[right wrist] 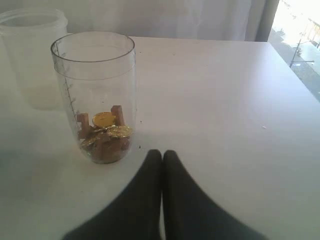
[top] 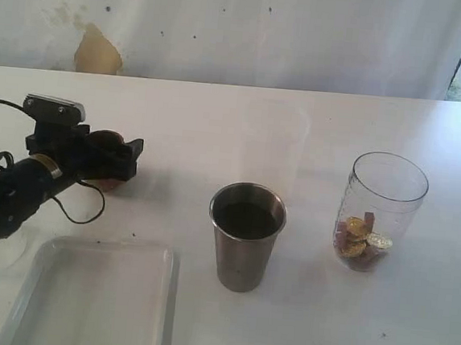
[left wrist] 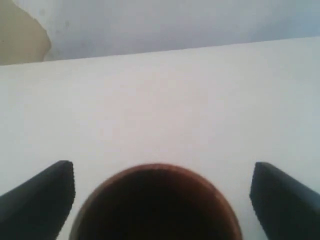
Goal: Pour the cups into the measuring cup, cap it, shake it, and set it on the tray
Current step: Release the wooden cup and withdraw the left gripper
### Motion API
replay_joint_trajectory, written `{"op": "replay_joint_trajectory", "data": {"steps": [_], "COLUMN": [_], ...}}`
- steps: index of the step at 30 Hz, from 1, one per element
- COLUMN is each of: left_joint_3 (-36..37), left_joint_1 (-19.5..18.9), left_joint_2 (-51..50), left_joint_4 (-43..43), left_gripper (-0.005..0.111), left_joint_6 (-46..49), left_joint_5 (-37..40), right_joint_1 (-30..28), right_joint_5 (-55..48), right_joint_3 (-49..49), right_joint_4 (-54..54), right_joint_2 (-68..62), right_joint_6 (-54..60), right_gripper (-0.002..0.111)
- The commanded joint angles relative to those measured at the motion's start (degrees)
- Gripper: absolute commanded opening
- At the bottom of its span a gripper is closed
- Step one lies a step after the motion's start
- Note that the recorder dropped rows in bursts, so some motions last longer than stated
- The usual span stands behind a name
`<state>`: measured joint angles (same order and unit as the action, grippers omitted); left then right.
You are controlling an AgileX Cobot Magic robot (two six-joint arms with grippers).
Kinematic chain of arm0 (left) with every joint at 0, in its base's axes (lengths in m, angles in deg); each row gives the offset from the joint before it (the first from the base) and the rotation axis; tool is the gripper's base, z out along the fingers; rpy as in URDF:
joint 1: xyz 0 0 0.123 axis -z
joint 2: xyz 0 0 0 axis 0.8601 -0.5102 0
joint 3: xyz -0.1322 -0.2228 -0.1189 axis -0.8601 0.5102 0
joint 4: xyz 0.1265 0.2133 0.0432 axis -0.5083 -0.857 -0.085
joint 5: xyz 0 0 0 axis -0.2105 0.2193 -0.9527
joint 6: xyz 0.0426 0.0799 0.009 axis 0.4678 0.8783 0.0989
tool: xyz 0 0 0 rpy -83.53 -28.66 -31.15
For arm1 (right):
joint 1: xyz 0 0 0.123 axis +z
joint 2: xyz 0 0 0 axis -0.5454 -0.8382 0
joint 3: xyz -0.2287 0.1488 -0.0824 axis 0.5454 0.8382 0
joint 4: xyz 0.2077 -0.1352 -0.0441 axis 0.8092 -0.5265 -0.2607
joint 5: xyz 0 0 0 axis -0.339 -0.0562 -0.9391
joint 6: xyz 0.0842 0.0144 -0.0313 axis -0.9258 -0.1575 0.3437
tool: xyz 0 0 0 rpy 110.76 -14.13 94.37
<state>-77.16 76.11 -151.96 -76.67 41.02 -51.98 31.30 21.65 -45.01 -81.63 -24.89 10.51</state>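
Note:
The brown wooden cup (top: 109,184) stands on the table at the left, its dark mouth (left wrist: 155,205) between the two fingers of my left gripper (left wrist: 162,172). That gripper (top: 123,159) is open, with bare table showing on both sides between its fingers and the cup. The steel tumbler (top: 245,237) stands upright in the middle. The clear measuring cup (top: 380,211) stands at the right with gold coins and brown pieces in its bottom (right wrist: 102,135). My right gripper (right wrist: 162,152) is shut and empty, well away from the measuring cup. The white tray (top: 90,297) lies at the front left.
A frosted translucent beaker (right wrist: 32,55) stands behind the steel tumbler, and shows faintly in the exterior view (top: 274,140). A black cable (top: 82,208) loops beside the left arm. The table's far edge meets a white wall.

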Motion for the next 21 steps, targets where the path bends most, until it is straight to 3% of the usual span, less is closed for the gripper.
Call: {"op": "replay_joint_trajectory", "data": {"steps": [1,7,10,16,21], "left_joint_3": [-0.2,-0.2,-0.2,-0.2,-0.2], "left_joint_1": [-0.1,-0.1,-0.1,-0.1,-0.1], "left_joint_2": [4.5,11.2,16.0,27.3,35.2], "left_joint_4": [-0.2,-0.2,0.4,2.0,1.9], "left_gripper": [0.090,0.086,0.067,0.000,0.000], "left_joint_6": [0.1,0.1,0.1,0.8,2.0], "left_joint_5": [0.9,7.5,14.3,31.0,40.0], "right_joint_1": [0.1,0.1,0.1,0.1,0.1], "right_joint_5": [0.0,0.0,0.0,0.0,0.0], "right_joint_3": [0.3,0.3,0.3,0.3,0.3], "right_joint_4": [-0.4,-0.4,-0.4,-0.4,-0.4], "right_joint_2": [0.3,0.3,0.3,0.3,0.3], "right_joint_6": [-0.3,-0.3,-0.3,-0.3,-0.3], "right_gripper": [0.000,0.000,0.000,0.000,0.000]}}
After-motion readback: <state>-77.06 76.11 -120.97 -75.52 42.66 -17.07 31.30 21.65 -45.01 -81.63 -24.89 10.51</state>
